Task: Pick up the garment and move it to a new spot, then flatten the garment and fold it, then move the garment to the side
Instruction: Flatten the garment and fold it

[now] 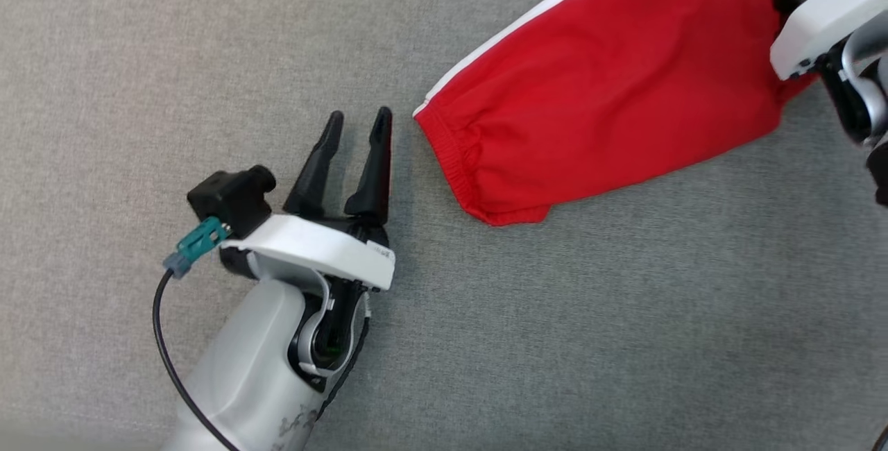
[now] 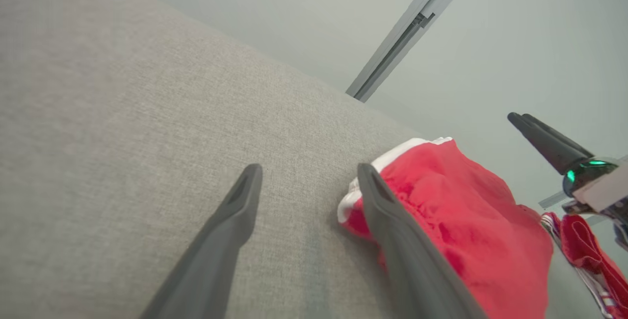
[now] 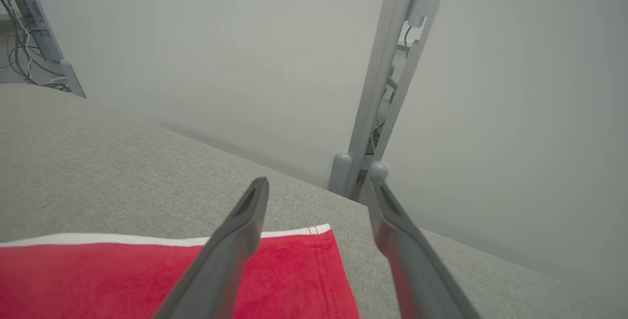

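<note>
Diagonally, the garment (image 1: 610, 90) lies between the spread left gripper (image 1: 357, 118), just beside its near end, and the spread right gripper (image 3: 319, 181) at its far end.

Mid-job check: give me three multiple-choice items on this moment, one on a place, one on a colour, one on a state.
1. Where does the garment lie relative to the left gripper?
A. Between its fingers.
B. To the robot's right of it, apart.
C. Under its forearm.
2. What colour is the garment's edge stripe?
A. Blue.
B. Black.
C. White.
3. How is the left gripper?
A. Open, empty.
B. Shut on the garment.
C. Shut, empty.
Key: 1 B, the head view shows bare surface between them; 2 C, a white band runs along the red cloth; 3 A, its fingers stand apart with nothing between.
</note>
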Available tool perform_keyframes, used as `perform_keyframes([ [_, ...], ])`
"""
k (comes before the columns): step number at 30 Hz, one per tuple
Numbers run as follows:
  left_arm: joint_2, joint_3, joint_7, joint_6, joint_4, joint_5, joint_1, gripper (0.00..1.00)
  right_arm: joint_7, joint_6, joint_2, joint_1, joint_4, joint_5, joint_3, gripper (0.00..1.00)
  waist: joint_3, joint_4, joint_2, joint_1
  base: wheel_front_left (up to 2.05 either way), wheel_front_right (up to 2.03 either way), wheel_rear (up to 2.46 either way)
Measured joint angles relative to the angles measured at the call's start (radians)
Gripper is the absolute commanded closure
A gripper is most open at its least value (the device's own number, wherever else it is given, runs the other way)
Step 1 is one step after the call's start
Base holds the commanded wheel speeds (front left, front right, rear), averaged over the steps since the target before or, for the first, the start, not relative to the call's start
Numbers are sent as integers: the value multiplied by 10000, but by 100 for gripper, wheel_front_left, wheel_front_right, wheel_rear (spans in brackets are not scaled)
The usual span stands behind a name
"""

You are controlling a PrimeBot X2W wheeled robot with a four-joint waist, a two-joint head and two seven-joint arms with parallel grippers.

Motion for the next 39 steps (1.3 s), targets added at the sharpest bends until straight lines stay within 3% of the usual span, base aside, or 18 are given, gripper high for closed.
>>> perform_keyframes([
  [4,-21,506,0,474,-566,1400,563,0,0,2,151,799,-600,-244,-723,0,-400,-227,0,0,0,0,0],
  [11,-90,1170,2,855,-1467,3398,1697,0,2,0,591,2465,-1616,-568,-1962,0,-1217,-524,0,0,0,0,0],
  [20,-132,1689,2,832,-2362,5448,3053,0,0,2,1154,4374,-2416,-757,-3045,0,-2353,-881,0,0,0,0,0],
  [32,-217,1584,2,767,-2778,6383,4383,0,2,0,1404,6181,-2631,98,-4320,0,-3194,-805,0,0,0,0,0],
  [39,-238,1214,2,759,-2917,6527,4410,0,150,0,1187,5757,-886,1728,-4571,0,-2941,-359,0,0,0,0,0],
])
